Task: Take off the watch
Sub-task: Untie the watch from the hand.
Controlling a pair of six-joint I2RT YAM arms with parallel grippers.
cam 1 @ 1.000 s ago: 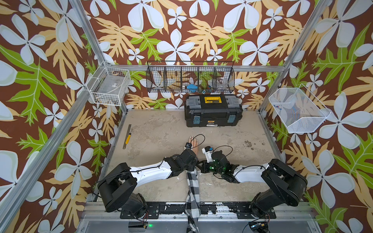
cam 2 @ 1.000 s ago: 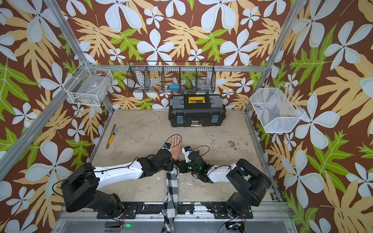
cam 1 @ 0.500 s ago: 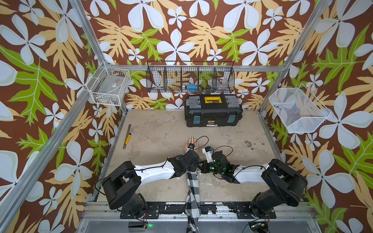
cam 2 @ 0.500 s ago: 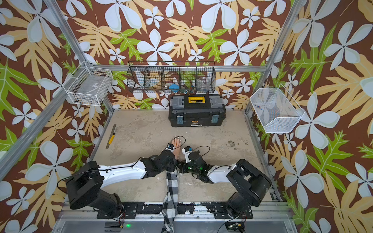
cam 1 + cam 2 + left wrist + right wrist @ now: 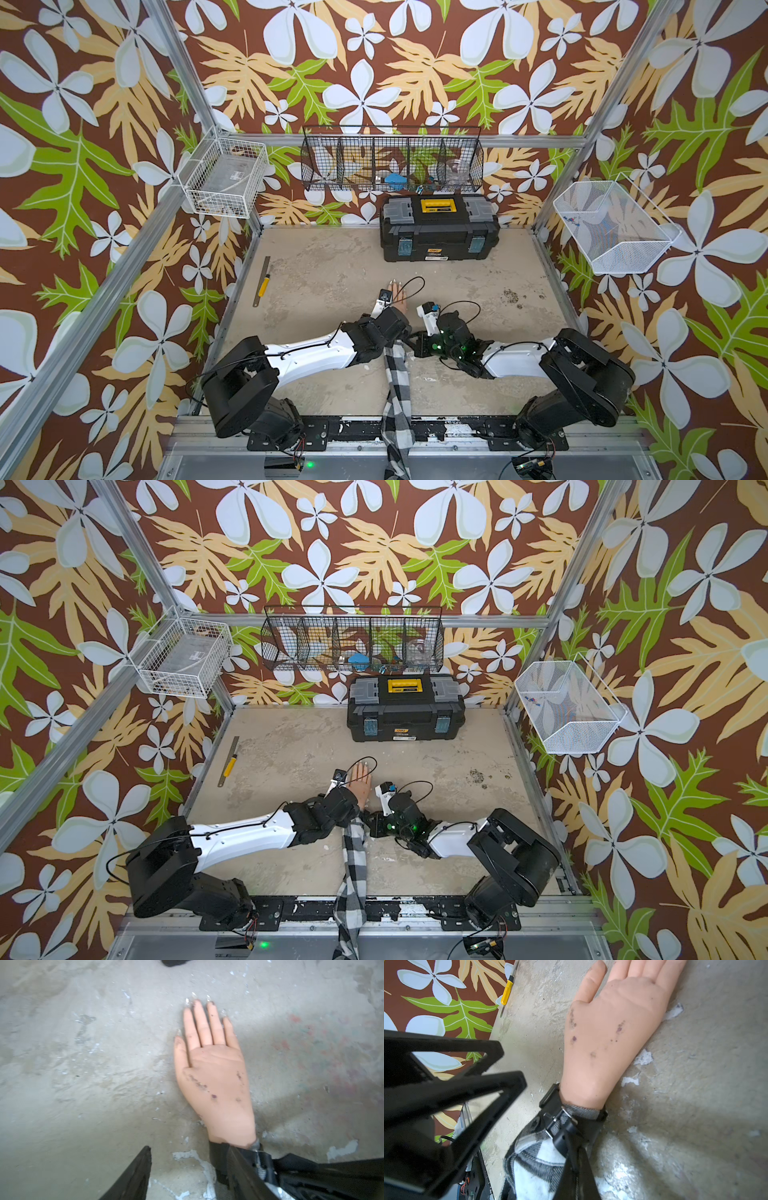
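The watch (image 5: 571,1126) is strapped round the wrist of a mannequin hand (image 5: 400,297) that lies flat on the table in a plaid sleeve (image 5: 397,382). Its buckle and black strap show in the right wrist view. My right gripper (image 5: 574,1159) is shut on the strap's loose tail just behind the buckle. My left gripper (image 5: 187,1147) is open over the wrist. One of its fingers (image 5: 135,1174) is above bare table and its other finger lies across the strap (image 5: 217,1159). The watch face is hidden. In both top views the arms cover the wrist.
A black toolbox (image 5: 438,228) stands at the back of the table. A yellow-handled tool and a ruler (image 5: 262,282) lie near the left edge. A black wire basket (image 5: 392,160) and two white wire baskets (image 5: 226,183) (image 5: 611,228) hang on the walls.
My left arm has shifted slightly to the left over the wrist and its jaws have narrowed a little. My right arm has stayed still with the strap in it.
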